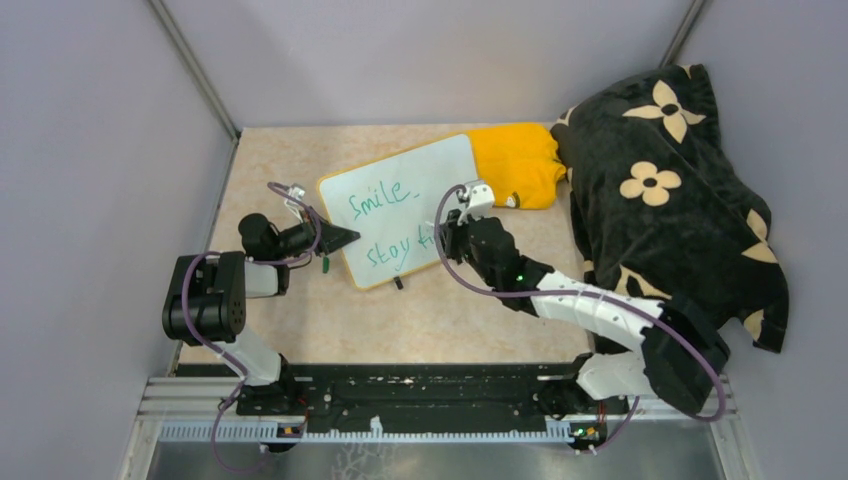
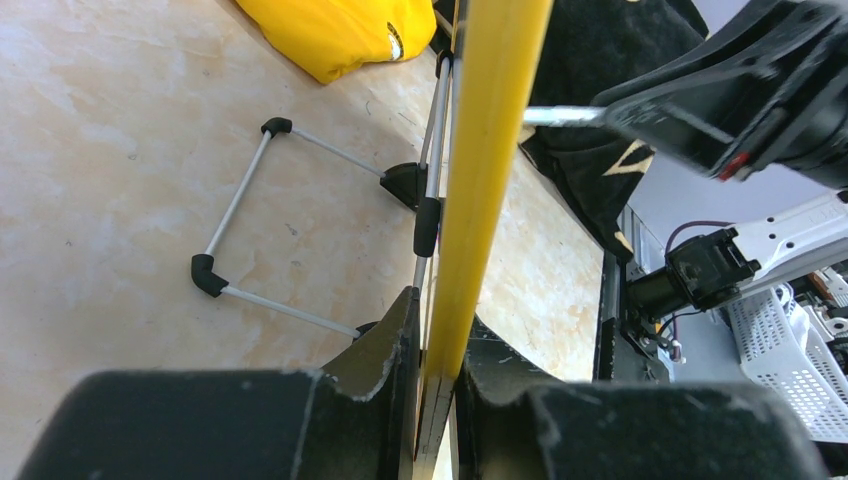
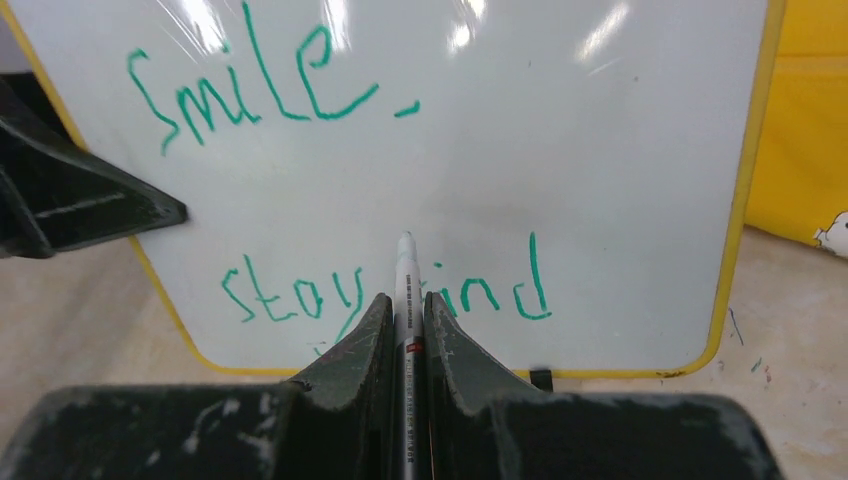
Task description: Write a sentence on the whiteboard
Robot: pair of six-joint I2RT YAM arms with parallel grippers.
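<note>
right gripper clamped on marker, tip at whiteboard; left gripper clamped on its edge. press lightly, hold board steady.

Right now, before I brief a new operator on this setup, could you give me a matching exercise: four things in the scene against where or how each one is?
Things:
1. left gripper
2. right gripper
3. yellow cloth
4. black flowered fabric

Place or state:
a. shut on the marker
b. heaped along the right side of the table
c. shut on the rim of the whiteboard
d. at the whiteboard's far right corner

Pairs: 1-c, 2-a, 3-d, 4-b
</note>
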